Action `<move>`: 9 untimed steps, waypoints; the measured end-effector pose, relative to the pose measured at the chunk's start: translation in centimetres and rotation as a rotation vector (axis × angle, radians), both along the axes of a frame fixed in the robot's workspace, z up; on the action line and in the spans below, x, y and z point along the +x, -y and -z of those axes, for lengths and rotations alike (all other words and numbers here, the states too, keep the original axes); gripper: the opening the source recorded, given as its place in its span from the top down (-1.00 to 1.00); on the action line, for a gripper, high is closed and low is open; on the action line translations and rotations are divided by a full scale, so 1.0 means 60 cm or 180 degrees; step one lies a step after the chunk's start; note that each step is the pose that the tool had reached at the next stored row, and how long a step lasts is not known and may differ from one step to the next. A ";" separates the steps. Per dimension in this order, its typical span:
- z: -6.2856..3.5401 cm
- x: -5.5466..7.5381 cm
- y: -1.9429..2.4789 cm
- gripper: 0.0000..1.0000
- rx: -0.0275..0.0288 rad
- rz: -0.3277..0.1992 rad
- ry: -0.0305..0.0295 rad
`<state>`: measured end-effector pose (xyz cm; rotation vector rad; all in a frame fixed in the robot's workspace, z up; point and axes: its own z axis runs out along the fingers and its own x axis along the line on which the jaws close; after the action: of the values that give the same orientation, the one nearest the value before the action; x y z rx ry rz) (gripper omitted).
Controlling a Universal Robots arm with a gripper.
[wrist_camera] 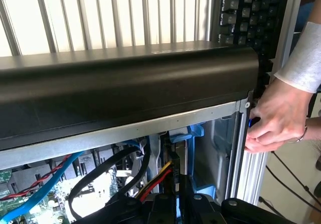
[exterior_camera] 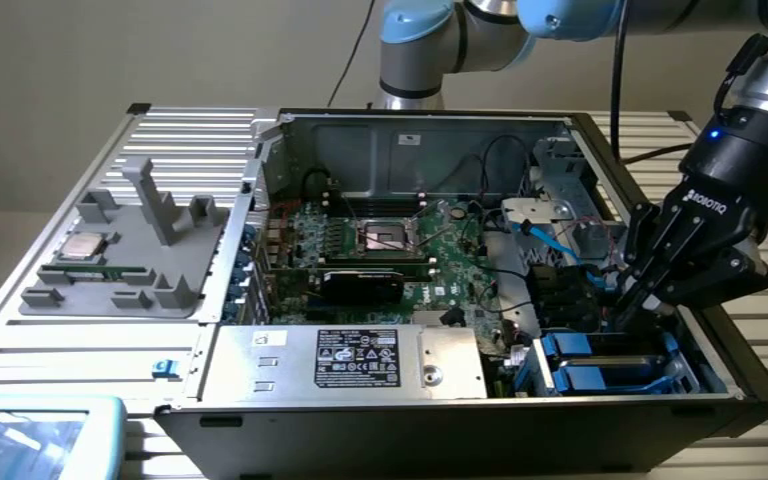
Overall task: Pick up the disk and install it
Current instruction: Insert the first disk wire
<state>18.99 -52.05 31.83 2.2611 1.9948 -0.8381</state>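
Down in the corner of the open computer case [exterior_camera: 464, 435] on the exterior view's right, my gripper [exterior_camera: 624, 300] sits inside the drive bay, and room is tight. The black side wall [wrist_camera: 130, 83] with its silver rim runs close along one side. On the other side, the cables [wrist_camera: 115, 174] loop in black, blue and red-yellow. A person's hand [wrist_camera: 276, 121] rests on the case's outer corner, just beyond that wall.

My fingers are drawn almost together. The disk [wrist_camera: 190, 132] stands on edge straight ahead of my fingertips, deep in the bay, its blue rail showing. Whether my fingers pinch it I cannot tell. Blue carriers [exterior_camera: 584, 347] lie just beside my fingers in the exterior view. The power supply [exterior_camera: 344, 360] sits well apart, toward that view's left.
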 end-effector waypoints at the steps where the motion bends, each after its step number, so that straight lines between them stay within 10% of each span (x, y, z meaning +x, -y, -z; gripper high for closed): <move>1: 0.000 0.000 0.0000 0.69 0.0000 0.0000 0.0004; 9: 0.000 0.000 -0.0001 0.69 0.0000 0.0001 0.0016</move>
<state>18.99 -52.05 31.81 2.2614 1.9922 -0.8316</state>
